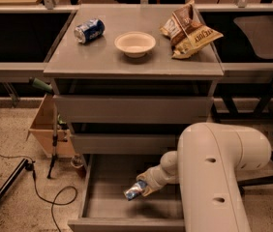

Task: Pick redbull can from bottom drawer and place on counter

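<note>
Bottom drawer [108, 208]: is standing pulled open at the foot of the cabinet, its grey floor showing.
Redbull can [133, 192]: is hanging over the middle of the drawer, tilted, its low end pointing toward the drawer's front-left corner. It seems to be hanging well above the floor, though I cannot tell for sure.
End effector [141, 188]: is reaching into the drawer from the right side and pinching the can's upper end.
Arm [214, 178]: is bulking over the drawer's right edge and hiding that part of it.
Upper drawers [131, 124]: are both sitting closed.
Desk [127, 64]: is carrying a blue soda can [89, 31] lying near its back-left corner, a bowl [135, 43] at mid-desk and chip bags [189, 29] by its back-right corner. The front edge is bare.
Progress: the grasp is looking done. Left to do are lifting the can out of the drawer, carrying it up past the closed fronts and setting it on the desk. The front strip is looking like the easiest spot.
</note>
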